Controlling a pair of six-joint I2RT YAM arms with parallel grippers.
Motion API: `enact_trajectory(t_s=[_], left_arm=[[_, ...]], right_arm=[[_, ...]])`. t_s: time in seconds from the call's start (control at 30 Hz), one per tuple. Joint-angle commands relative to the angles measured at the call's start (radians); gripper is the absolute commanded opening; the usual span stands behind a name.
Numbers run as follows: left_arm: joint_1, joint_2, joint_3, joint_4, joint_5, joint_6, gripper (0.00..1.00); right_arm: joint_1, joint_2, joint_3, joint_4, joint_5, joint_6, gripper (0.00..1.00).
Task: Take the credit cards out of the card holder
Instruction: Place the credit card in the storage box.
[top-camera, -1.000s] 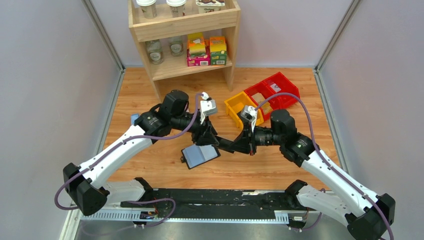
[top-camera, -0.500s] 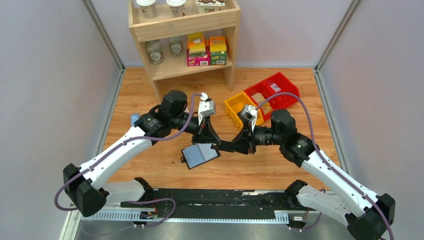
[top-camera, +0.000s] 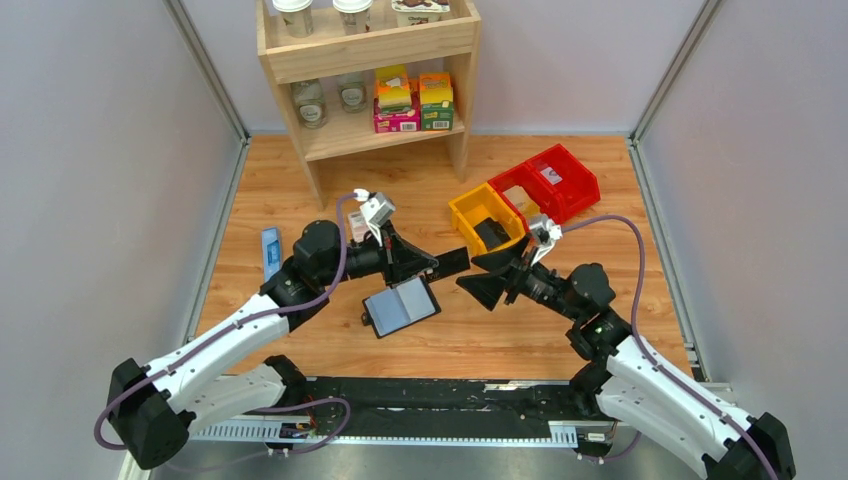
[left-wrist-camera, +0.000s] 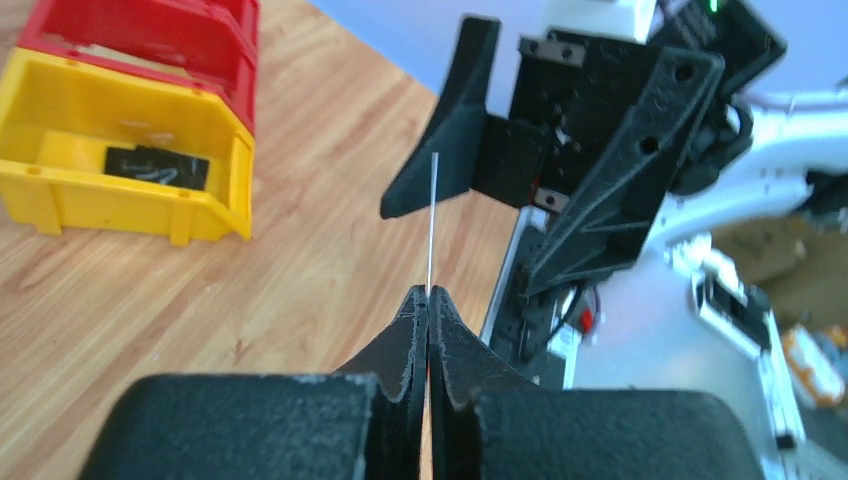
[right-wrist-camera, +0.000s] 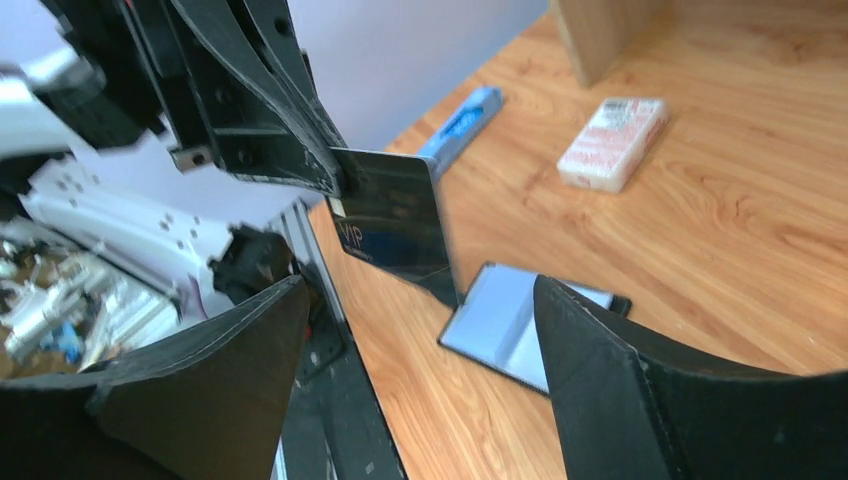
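The card holder (top-camera: 400, 306) lies open on the wooden table, its grey-blue lining facing up; the right wrist view shows it too (right-wrist-camera: 500, 322). My left gripper (top-camera: 432, 264) is shut on one dark credit card (top-camera: 453, 262), held in the air just above and right of the holder. In the left wrist view the card (left-wrist-camera: 431, 220) stands edge-on out of the shut fingertips (left-wrist-camera: 428, 292). In the right wrist view its flat face (right-wrist-camera: 395, 215) shows. My right gripper (top-camera: 478, 277) is open and empty, just right of the card. Another dark card (top-camera: 490, 233) lies in the yellow bin (top-camera: 462, 212).
Two red bins (top-camera: 548, 178) stand behind the yellow one. A narrow blue box (top-camera: 270, 251) lies at the left and a pink-and-white box (right-wrist-camera: 612, 142) beside the left arm. A wooden shelf (top-camera: 370, 75) with jars and cartons stands at the back.
The left gripper has shut on the card and the right gripper has opened and let it go. Both grippers have turned and shifted a little, still close together.
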Motion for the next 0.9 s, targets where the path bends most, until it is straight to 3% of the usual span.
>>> enact_trajectory(t_s=[0.0,0.27,0.4,0.6,0.67,0.73,0.87], left_arm=[[0.001,-0.071,-0.084,0.328,-0.188,-0.265,0.00],[0.001,-0.088,-0.192,0.576,-0.264,-0.450,0.00],[0.001,-0.079,-0.210,0.622,-0.288,-0.496,0.00],[-0.001,-0.051,-0.210,0.650,-0.284,-0.524,0.00],[-0.001,-0.041,-0.209,0.655,-0.284,-0.532,0.00],[-0.001,-0.030,-0.212,0.661,-0.281,-0.539,0.00],[-0.001,-0.021,-0.222,0.673,-0.289,-0.558,0.00]], right_arm=[[0.003,-0.014,-0.018,0.253,0.106,0.123,0.86],[0.003,0.150,0.011,0.484,0.041,0.269,0.85],[0.003,0.233,0.030,0.609,0.024,0.327,0.83],[0.003,0.296,0.088,0.661,0.008,0.349,0.80],[0.003,0.314,0.108,0.663,0.005,0.346,0.74],[0.003,0.328,0.120,0.669,0.004,0.347,0.61],[0.003,0.357,0.137,0.686,-0.006,0.360,0.22]])
